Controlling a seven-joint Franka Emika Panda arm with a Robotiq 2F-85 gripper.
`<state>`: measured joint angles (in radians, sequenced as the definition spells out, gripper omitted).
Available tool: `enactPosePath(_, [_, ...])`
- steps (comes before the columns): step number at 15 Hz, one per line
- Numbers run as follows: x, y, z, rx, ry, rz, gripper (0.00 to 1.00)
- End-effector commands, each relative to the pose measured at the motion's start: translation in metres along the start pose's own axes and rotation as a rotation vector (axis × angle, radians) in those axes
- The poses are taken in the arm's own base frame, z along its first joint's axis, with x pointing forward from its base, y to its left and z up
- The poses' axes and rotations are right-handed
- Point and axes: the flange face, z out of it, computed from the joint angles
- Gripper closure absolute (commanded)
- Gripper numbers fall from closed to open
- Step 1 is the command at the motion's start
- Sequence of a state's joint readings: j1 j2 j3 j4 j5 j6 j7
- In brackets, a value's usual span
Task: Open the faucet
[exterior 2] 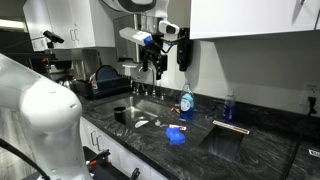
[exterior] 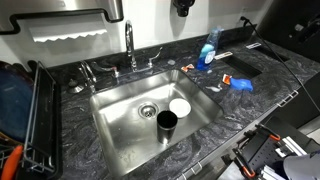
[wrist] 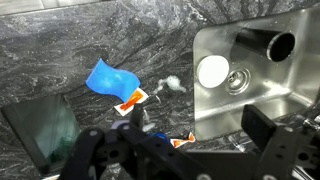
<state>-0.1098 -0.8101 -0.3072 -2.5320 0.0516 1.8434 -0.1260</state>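
The chrome gooseneck faucet [exterior: 130,42] stands behind the steel sink [exterior: 115,110], with small chrome handles [exterior: 112,72] on either side of its base. My gripper [exterior 2: 153,62] hangs open and empty, high above the counter near the sink's back corner. It shows at the top edge in an exterior view [exterior: 182,6]. In the wrist view the open fingers [wrist: 197,118] frame the sink's edge. A small chrome piece [wrist: 235,143] shows between them, and the tall spout is not clear there.
A blue dish-soap bottle [exterior: 207,50] stands beside the faucet. A blue cloth [exterior: 240,82] and orange packets [wrist: 133,98] lie on the dark counter. A black cup [exterior: 166,122] and a white dish [exterior: 180,106] sit in the sink. A dish rack [exterior: 35,115] stands at the side.
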Motion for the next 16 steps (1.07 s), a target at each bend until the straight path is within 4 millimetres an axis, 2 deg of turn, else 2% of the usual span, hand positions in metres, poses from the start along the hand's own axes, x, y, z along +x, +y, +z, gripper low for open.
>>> enactPosePath(1, [0.005, -0.027, 0.025, 0.003, -0.025, 0.010, 0.00])
enactPosePath(4, [0.014, -0.070, 0.064, -0.018, -0.030, 0.082, 0.00])
enactPosePath(7, [0.035, -0.108, 0.096, -0.072, 0.043, 0.231, 0.00])
enactPosePath(12, [0.075, -0.158, 0.133, -0.050, 0.216, 0.480, 0.00])
enactPosePath(16, [0.108, -0.196, 0.155, -0.009, 0.380, 0.630, 0.00])
